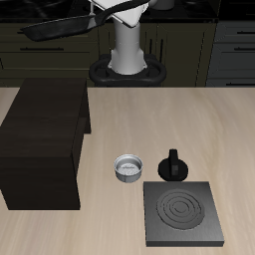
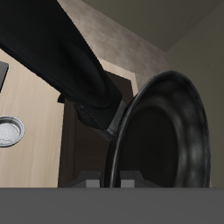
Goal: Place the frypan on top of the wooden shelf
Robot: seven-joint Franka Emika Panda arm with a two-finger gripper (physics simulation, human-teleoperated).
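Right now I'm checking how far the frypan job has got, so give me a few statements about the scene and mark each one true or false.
1. The frypan is lifted clear of the table. True.
2. The frypan rests on the stove plate. False: the plate's rings are bare and the pan is in the air farther back.
3. The small metal pot stands on the table between the wooden shelf and the stove plate. True.
4. The shelf's flat top already carries the pan. False: nothing lies on it.
5. The gripper is open and holding nothing. False: it is shut on the pan's handle.
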